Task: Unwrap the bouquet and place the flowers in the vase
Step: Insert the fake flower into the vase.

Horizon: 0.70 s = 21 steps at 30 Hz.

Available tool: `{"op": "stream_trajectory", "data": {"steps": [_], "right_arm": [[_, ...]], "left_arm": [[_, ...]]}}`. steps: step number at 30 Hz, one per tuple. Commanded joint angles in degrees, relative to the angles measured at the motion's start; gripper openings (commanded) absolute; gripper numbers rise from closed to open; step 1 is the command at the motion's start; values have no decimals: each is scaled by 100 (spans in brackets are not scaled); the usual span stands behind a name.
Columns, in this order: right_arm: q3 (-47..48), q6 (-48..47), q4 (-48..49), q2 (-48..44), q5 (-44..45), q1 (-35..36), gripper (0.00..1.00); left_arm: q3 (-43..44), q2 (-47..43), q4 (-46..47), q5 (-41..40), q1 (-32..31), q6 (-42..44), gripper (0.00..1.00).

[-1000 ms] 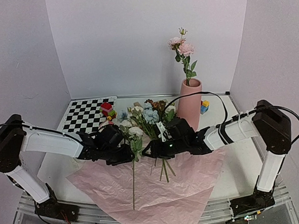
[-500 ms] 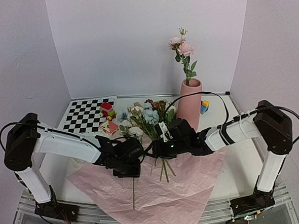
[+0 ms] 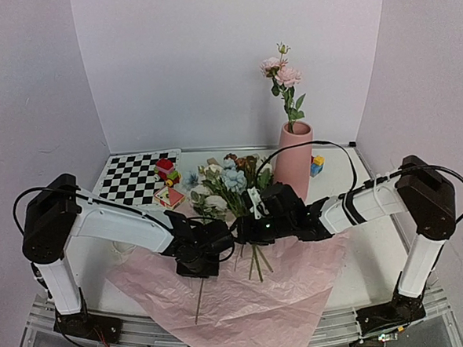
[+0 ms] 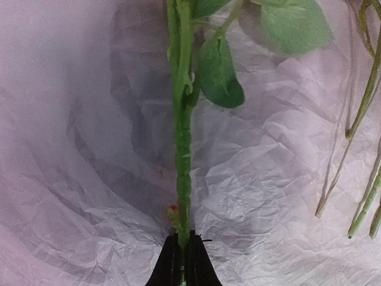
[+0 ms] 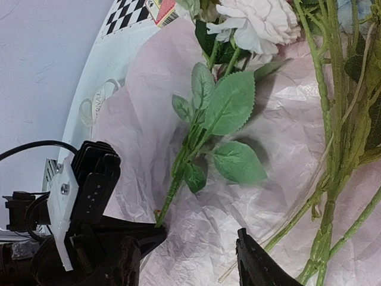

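1. Jaws: left jaws are clamped shut on one green stem (image 4: pixel 182 155) around its middle, low over the paper, judged to be for drawing that flower clear of the rest. The right jaws are held part-open above the paper, just beside the loose stems. Nothing is seen between them, so they are judged to be standing by.
2. Pink paper sheet (image 3: pixel 255 306) is spread flat and crinkled over the near surface (image 3: pixel 371 275). The bouquet is judged unwrapped, and a white ribbon is seen at the sheet's left edge.
3. Flowers (image 3: pixel 230 180) are piled loosely at the sheet's far edge, with heads away from the arms and stems fanned toward them. Bare stems are thus kept within reach.
4. Checkerboard (image 3: pixel 133 178) is laid flat at far left, apart from the work.
5. Vase (image 3: pixel 294 166) is stood upright behind and right of the pile, near but not touching. One pink-bloomed stem (image 3: pixel 282 72) is seated in it and rises well above the rim. Remaining room cannot be judged.
6. On the gripped flower, the pale bloom (image 5: pixel 256 24) and serrated leaves (image 5: pixel 229 104) are lying on the paper.
7. Toy blocks (image 3: pixel 167 171) are left by the checkerboard.
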Motion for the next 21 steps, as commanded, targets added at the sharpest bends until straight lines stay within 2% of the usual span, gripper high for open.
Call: {"op": "stream_trajectory", "data": {"steps": [1,6,10,14,17,21], "right_arm": [[155,-28,2,-208,-172,44,57],[333,57,1,-326,-319,43,62],[493,98,11,-473,-401,49,70],[608,174,288,-638,-606,46,78],[603,296,626,-784,-712,49,79],[707,409,825,-906,-792,50,76]], "left_arm": [[264,-455,-347,-430,-76,-172,0],[18,-1266,-341,-810,-81,-411,0],[-186,-1890,-300,-1125,-92,-566,0],[-293,-2426,-122,-1272,-90,-379,0],[-498,-2859,357,-1201,-93,-91,0],[-1034,-3599,1578,-811,-93,392,0]]}}
